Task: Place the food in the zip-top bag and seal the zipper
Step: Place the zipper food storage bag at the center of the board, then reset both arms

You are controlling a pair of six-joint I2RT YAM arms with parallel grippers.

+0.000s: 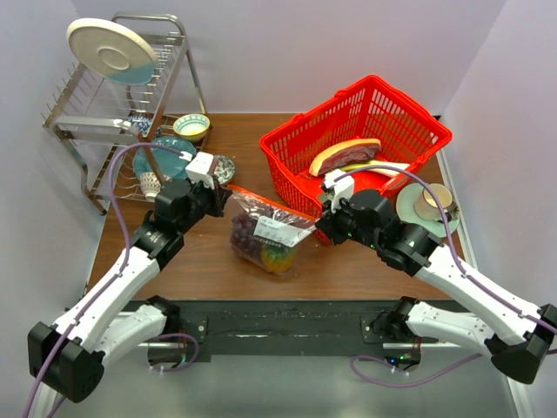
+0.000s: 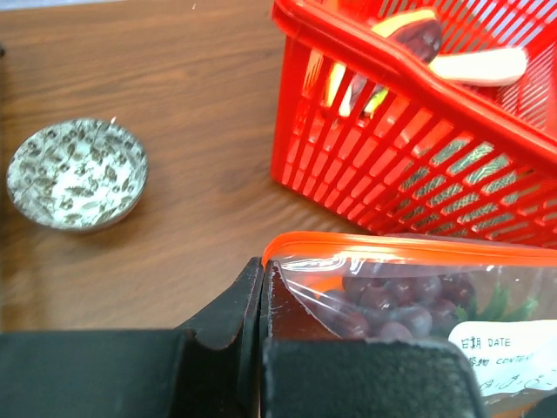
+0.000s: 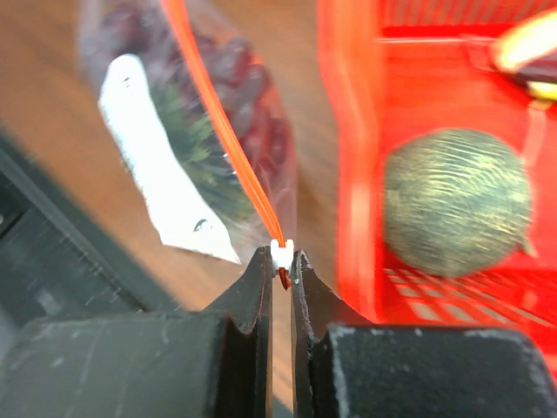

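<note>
At my far left a dish rack carries a pale plate, and a small patterned dish sits on the wooden tabletop just beyond my left arm. My left fingers are closed, pinching the left corner of the zip-top bag right at the end of its zipper. The bag hangs above the tabletop between my two arms, just in front of the red basket. The dark grape bunch and the pineapple are both inside it, behind the white label. The zipper runs taut as a thin orange line across to my right fingers, which are clamped on its other end, where a small white piece shows between the tips. I cannot tell whether the strip is pressed shut along its whole length. Inside the basket lie a pink slice with a tan rind and a round green ball. To the basket's right a cup stands on a saucer.
</note>
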